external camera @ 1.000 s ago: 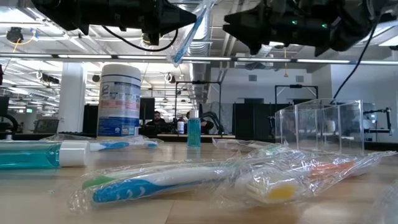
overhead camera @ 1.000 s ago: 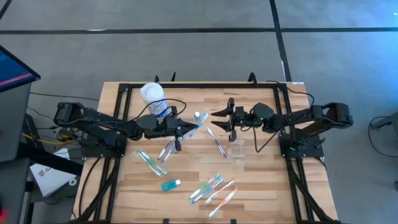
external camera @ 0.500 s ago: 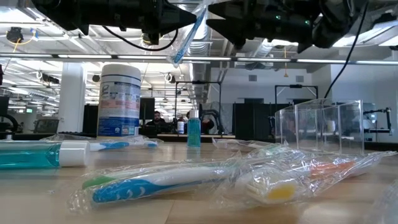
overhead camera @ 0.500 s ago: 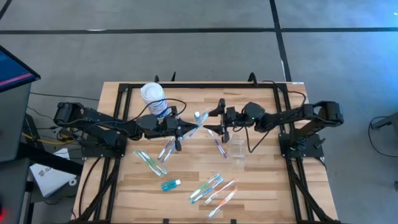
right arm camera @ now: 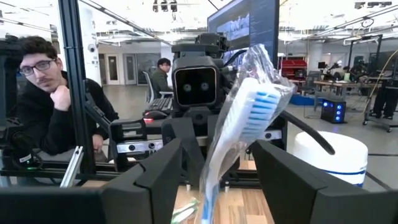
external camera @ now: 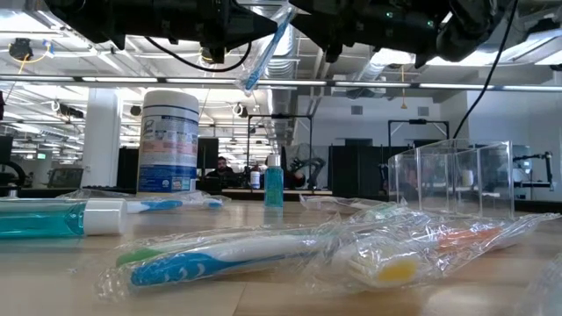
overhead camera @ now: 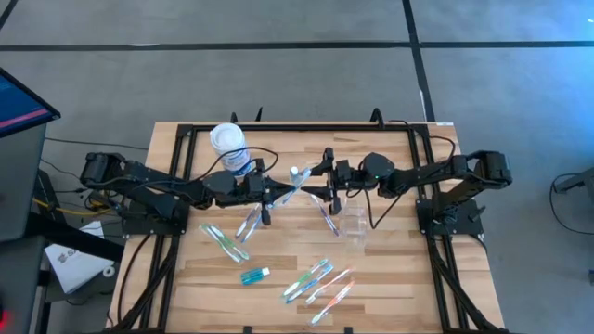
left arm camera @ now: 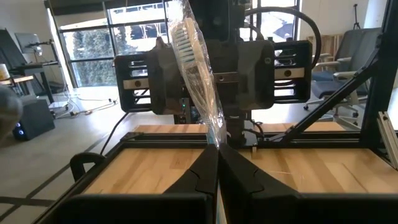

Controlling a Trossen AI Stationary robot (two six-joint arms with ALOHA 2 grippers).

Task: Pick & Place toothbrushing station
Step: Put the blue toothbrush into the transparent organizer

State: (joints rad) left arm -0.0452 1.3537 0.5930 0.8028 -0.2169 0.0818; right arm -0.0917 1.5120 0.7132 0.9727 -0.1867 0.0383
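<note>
1. We see the left tool [overhead camera: 278, 194] up in the air over the middle of the worktop [overhead camera: 390, 278]. Its two fingers are pressed tight on a wrapped toothbrush [left arm camera: 198, 67].
2. The toothbrush sticks out past the left tool's tips, with its bristle end far from them and tilted up.
3. The right tool [overhead camera: 322, 174] is right across from the left tool, and they point at each other. Its fingers [right arm camera: 168, 171] stand wide apart, one on each side of the bristle end of the toothbrush. We cannot tell if they touch it.
4. A small clear cup [overhead camera: 354, 224] stands on the worktop just below the right tool, a bit to its side.
5. More wrapped toothbrushes [overhead camera: 320, 278] lie flat on the worktop, well apart from both tools. Some lie under the left tool [overhead camera: 249, 223].
6. A small teal tube [overhead camera: 254, 275] lies on the worktop, far from both tools.
7. A white can [overhead camera: 229, 144] with a blue label stands just beside the left arm.
8. A person [right arm camera: 37, 99] sits past the worktop.
</note>
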